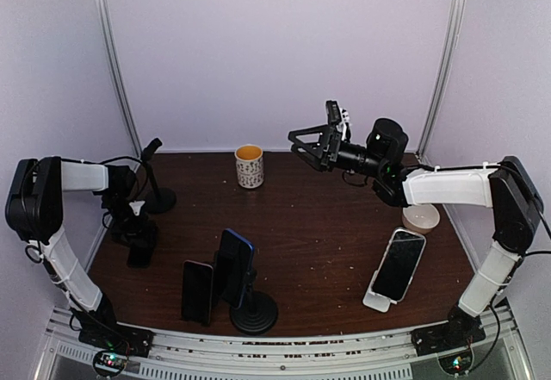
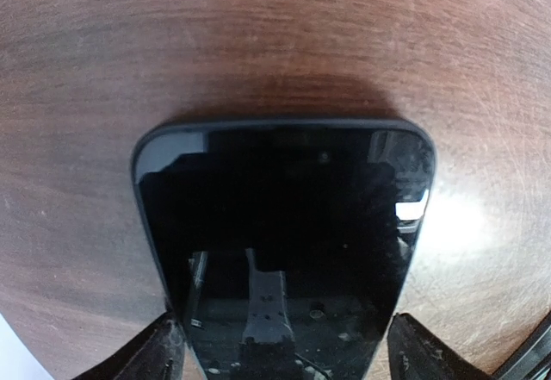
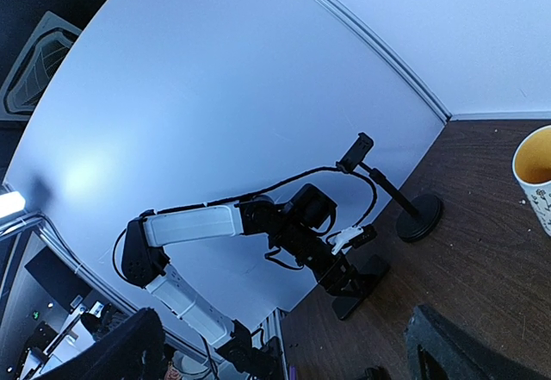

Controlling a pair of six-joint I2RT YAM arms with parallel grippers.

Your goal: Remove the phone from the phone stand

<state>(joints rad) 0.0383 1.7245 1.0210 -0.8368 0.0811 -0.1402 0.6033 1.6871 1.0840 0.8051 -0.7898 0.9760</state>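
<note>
1. Left gripper (image 2: 288, 358) is straddling the phone (image 2: 284, 225), fingers (image 2: 155, 358) flanking both edges; gripping or merely bracketing, I cannot tell.
2. Right gripper (image 1: 297, 149) is hanging high, jaws gaping wide, likely keeping clear.
3. Stand (image 1: 161, 199) is standing empty just behind.
4. Phone is lying flat on the table (image 2: 275, 44), seemingly already off.

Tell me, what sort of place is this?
Probably a robot test booth: a left arm and a right arm bolted at a wooden table's edge, blank white walls with metal poles closing it in, and props laid out, like a phone on a white stand and a mug.
</note>
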